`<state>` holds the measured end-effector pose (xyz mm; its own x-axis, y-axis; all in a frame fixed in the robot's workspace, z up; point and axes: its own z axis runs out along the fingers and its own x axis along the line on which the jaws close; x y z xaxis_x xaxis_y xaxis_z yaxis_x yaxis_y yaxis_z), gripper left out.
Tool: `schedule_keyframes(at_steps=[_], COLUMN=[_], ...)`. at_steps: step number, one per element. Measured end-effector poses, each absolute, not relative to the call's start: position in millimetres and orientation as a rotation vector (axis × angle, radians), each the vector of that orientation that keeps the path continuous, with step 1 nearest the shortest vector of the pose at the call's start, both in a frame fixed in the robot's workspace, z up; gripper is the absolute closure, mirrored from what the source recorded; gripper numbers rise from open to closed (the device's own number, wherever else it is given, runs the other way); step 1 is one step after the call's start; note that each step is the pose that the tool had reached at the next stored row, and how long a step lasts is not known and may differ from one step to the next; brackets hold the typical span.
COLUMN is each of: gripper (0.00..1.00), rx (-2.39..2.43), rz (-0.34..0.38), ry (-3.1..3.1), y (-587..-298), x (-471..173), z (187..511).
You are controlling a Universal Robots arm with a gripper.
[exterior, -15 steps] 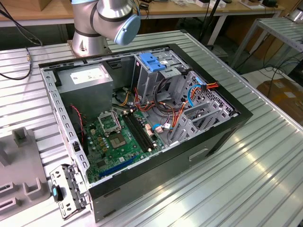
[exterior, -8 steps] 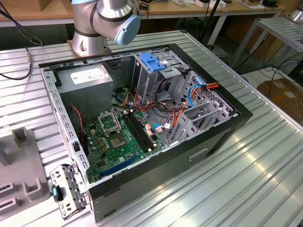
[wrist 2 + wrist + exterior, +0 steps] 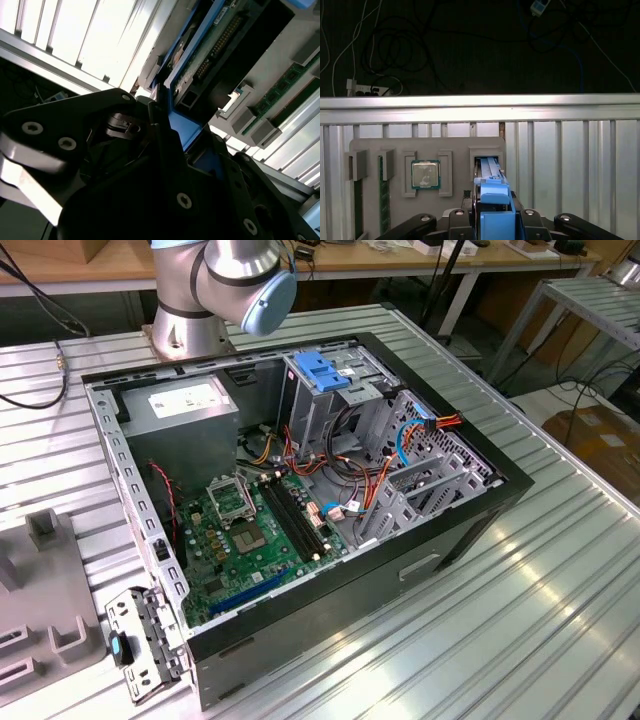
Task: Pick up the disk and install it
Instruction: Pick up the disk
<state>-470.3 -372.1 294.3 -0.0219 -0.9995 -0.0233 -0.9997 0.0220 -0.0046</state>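
The disk [image 3: 495, 197], blue-framed, stands on edge, apparently slotted in a grey holder [image 3: 370, 147].

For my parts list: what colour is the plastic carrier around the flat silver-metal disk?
Bright blue; the carrier shows best in the first wrist view.

I see a ribbed metal tabletop [image 3: 560, 580], with bright light glaring off its slats toward the exterior view's right. Beyond its far edge stands a wooden bench [image 3: 100, 265], and past its far right corner a smaller metal table [image 3: 600, 300] with a cardboard box [image 3: 600, 435] near it. In the first wrist view, cables [image 3: 410, 45] and a power strip [image 3: 367, 90] lie on the dark floor [image 3: 485, 60] beyond the tabletop's edge.
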Motion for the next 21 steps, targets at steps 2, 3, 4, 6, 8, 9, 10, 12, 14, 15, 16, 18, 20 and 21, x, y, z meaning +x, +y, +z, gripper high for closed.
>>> schedule_keyframes(at_steps=[2,3,4,6,8,9,10,12,14,15,16,18,20,21], gripper=[0.63,0.63,0.63,0.63,0.63,0.63,0.63,0.63,0.63,0.63,0.63,0.63,0.63,0.63], rx=[-2.183,-2.183,-2.183,-2.183,-2.183,-2.183,-2.183,-2.183,-2.183,-2.183,-2.183,-2.183,-2.183,-2.183], rz=[0.02,0.02,0.02,0.02,0.02,0.02,0.02,0.02,0.02,0.02,0.02,0.02,0.02,0.02], ry=[2.231,2.231,2.232,2.231,2.232,2.232,2.232,2.232,2.231,2.231,2.232,2.232,2.232,2.231], y=[-372,-372,-372,-372,-372,-372,-372,-372,-372,-372,-372,-372,-372,-372], x=[-470,-470,-470,-470,-470,-470,-470,-470,-470,-470,-470,-470,-470,-470], z=[296,299,300,302,305,306,308,310,313,315,318,321,324,325])
